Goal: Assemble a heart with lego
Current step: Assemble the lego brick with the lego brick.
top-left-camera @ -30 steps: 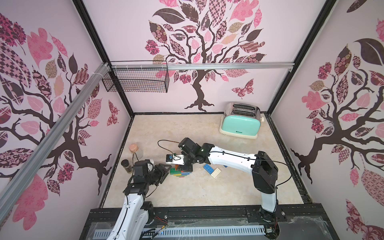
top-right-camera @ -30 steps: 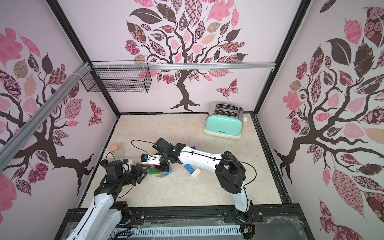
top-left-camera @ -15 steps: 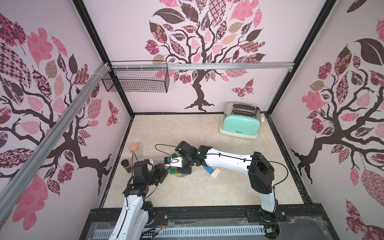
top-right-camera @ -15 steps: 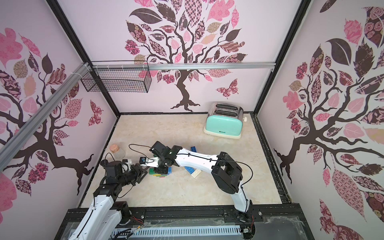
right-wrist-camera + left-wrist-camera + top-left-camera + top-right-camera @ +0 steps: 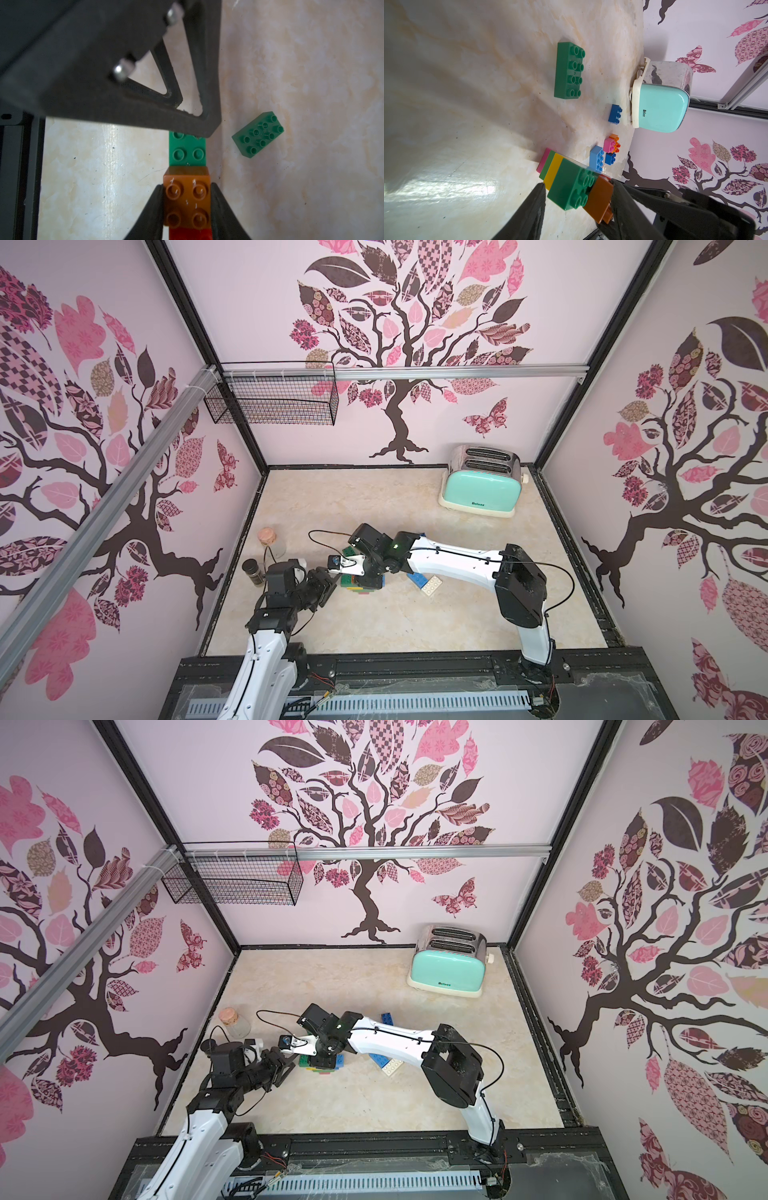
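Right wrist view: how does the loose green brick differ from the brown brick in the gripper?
Shape: the loose green brick is oblong with eight studs; the brown brick is square with four. State: the loose green brick lies free on the table, nothing touching it; the brown brick is clamped in the right gripper, atop the stack. Both sit studs-up.

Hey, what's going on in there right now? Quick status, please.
Right fingers shut on brown brick, atop the stack. Left fingers part open just left of the stack, holding nothing. Loose green brick lies apart, not in the way.
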`<state>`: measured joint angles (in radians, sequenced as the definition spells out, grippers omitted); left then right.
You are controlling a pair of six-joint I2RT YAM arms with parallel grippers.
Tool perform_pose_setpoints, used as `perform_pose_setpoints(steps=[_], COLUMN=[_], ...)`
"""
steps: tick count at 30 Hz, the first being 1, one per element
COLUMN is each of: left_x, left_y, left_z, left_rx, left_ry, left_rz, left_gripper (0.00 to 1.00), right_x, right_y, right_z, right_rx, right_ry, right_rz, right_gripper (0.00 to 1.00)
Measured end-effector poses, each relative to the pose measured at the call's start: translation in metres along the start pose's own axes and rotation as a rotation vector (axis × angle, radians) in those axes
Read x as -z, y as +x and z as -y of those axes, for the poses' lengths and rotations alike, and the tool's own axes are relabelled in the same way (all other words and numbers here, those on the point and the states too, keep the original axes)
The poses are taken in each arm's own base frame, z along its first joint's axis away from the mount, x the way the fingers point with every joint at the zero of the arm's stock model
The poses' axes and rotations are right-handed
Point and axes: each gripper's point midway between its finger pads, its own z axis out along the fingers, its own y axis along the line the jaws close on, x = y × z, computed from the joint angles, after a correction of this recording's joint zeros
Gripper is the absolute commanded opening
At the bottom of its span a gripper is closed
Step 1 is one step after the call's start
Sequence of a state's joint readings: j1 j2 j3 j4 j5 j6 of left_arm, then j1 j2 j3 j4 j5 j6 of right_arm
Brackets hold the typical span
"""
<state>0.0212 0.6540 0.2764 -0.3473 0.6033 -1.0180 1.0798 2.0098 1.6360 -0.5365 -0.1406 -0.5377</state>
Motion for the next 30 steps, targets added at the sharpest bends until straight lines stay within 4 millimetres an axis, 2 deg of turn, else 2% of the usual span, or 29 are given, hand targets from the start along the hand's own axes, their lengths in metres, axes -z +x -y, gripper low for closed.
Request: perform_pose_setpoints(steps=[15, 25, 30], left_x=[0.001, 0.000, -0.004], left_y=[0.000, 0.000, 0.009], left_z=[-0.001, -0.004, -0.005], left_rx=[0.001, 0.005, -0.011], left_ry=[-0.005, -0.016, -0.026], left_rz=[0.005, 0.006, -0.037], left_gripper=[0.54, 0.54, 0.54], right_x=[-0.011, -0.004, -0.001], right_y=[-0.010, -0.001, 0.004], right_z=[-0.001, -0.001, -0.002], right_rx=[0.030, 0.016, 0.006], right_ry=[-0.065, -0.073, -0.084], right_rz=[-0.044, -0.043, -0.037], right_gripper=[0.30, 0.31, 0.31])
